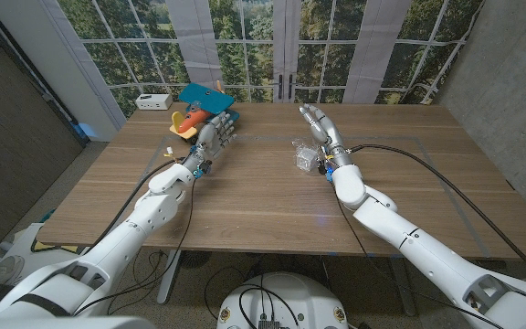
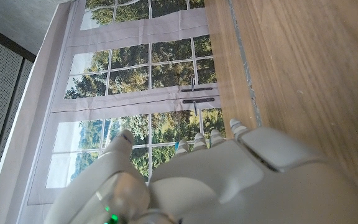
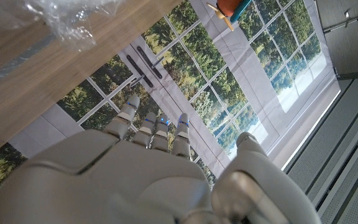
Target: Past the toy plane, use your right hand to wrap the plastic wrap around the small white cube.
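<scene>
The crumpled clear plastic wrap (image 1: 305, 156) lies on the wooden table (image 1: 272, 210), bunched around a small pale cube (image 1: 307, 162) that shows faintly through it. My right hand (image 1: 321, 129) stands just to the right of and past the wrap, fingers stretched out and apart, holding nothing. In the right wrist view the wrap (image 3: 67, 15) lies beside my right hand (image 3: 160, 174), not touching it. The toy plane (image 1: 196, 116), orange-bodied with a blue wing, sits at the table's far left. My left hand (image 1: 215, 134) stands next to it with fingers extended and nothing in them.
A small white box (image 1: 153, 100) sits at the far left corner behind the plane. Faint tape lines mark the table top. Windows with trees lie beyond the far edge. The left wrist view has my left hand (image 2: 197, 180) beside bare table (image 2: 303, 74).
</scene>
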Available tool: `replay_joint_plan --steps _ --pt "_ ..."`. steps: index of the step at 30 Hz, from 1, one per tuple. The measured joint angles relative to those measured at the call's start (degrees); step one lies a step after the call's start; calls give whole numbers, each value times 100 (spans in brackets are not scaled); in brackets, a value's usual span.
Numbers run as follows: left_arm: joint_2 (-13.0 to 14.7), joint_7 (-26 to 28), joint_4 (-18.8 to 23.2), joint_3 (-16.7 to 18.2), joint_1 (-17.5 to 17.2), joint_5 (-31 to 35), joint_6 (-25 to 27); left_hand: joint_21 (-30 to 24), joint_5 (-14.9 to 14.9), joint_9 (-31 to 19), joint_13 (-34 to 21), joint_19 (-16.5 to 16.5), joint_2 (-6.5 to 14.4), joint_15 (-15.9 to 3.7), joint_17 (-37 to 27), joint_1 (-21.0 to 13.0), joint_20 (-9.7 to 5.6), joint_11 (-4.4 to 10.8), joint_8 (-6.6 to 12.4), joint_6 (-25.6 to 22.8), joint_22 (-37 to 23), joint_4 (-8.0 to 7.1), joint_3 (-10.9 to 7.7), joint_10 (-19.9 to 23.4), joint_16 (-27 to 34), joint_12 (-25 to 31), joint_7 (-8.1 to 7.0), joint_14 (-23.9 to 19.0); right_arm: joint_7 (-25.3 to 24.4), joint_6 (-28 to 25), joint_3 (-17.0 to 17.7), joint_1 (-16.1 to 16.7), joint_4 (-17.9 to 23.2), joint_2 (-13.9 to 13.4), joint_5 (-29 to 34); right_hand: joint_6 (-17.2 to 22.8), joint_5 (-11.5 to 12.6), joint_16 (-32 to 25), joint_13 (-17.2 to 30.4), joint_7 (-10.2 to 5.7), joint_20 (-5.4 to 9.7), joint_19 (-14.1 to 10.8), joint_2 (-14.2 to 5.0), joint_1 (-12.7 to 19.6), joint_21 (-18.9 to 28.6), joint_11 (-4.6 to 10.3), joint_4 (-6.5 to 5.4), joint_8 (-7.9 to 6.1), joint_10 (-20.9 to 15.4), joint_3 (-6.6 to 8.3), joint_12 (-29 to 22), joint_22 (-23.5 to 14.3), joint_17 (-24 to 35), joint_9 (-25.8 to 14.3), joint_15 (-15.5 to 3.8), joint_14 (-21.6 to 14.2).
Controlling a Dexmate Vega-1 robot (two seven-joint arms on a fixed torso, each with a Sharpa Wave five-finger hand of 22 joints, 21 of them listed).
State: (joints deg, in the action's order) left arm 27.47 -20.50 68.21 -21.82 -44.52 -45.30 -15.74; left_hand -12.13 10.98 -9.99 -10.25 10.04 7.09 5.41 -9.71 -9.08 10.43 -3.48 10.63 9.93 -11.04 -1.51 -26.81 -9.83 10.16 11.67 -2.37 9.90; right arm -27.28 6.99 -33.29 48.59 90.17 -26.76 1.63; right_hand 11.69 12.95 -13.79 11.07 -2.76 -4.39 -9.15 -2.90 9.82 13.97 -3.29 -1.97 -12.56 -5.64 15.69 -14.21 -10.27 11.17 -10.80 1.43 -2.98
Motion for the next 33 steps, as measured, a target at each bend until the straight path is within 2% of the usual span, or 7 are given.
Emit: replay_joint_plan --steps 3,11,22,28,31,33 --pt "-20 -20 -65 20 0 -11 -61 0 0 0 0 0 0 0 0 0 0 0 0 0 0 0 0 0 0 0 0 0 14 85 95 41 -1 -3 -109 51 1 0 0 52 9 -9 -68 23 0 0 7 -11 0 7 0 0 0 0 0 0" --pt "-78 -75 -247 76 21 -40 -200 -45 0 0 0 -32 -23 -21 0 23 -32 0 0 -1 0 -19 19 0 23 9 1 -22 26 189 313 152 59 -38 -340 174 1 0 0 112 29 -29 -97 53 0 -20 31 -44 -20 78 0 0 0 0 31 -31" --pt "-117 -138 -420 154 45 -84 -343 -45 0 0 0 -31 -46 -52 0 46 -31 33 0 -1 12 -42 42 -10 23 9 1 10 106 366 611 286 93 -24 -805 235 1 28 0 111 -1 -60 -180 91 0 -40 48 -44 -40 94 23 1 0 0 62 -62" --pt "-108 -225 -512 177 69 -116 -342 -45 0 0 0 -32 -46 -52 0 46 -31 32 0 -1 12 -42 42 -10 23 9 1 10 156 494 751 346 17 13 -1078 266 1 28 -1 143 -24 -82 -180 91 0 -82 71 -44 -82 118 23 1 -26 0 103 -103" --pt "-89 -269 -534 183 74 -130 -324 -45 0 0 0 -31 -46 -52 0 46 -31 32 0 -1 12 -41 42 -10 23 9 1 10 181 573 818 368 -57 45 -1203 266 1 28 -1 143 -33 -91 -218 129 0 -53 71 -44 -115 118 23 1 -26 1 134 -134" --pt "-75 -291 -541 186 74 -136 -310 -45 0 0 0 -31 -46 -52 0 46 -31 32 0 -1 12 -42 42 -10 23 9 1 9 194 625 849 379 -100 62 -1269 287 1 28 -1 164 -11 -112 -218 129 0 -92 71 -44 -154 117 23 1 -20 1 134 -134"
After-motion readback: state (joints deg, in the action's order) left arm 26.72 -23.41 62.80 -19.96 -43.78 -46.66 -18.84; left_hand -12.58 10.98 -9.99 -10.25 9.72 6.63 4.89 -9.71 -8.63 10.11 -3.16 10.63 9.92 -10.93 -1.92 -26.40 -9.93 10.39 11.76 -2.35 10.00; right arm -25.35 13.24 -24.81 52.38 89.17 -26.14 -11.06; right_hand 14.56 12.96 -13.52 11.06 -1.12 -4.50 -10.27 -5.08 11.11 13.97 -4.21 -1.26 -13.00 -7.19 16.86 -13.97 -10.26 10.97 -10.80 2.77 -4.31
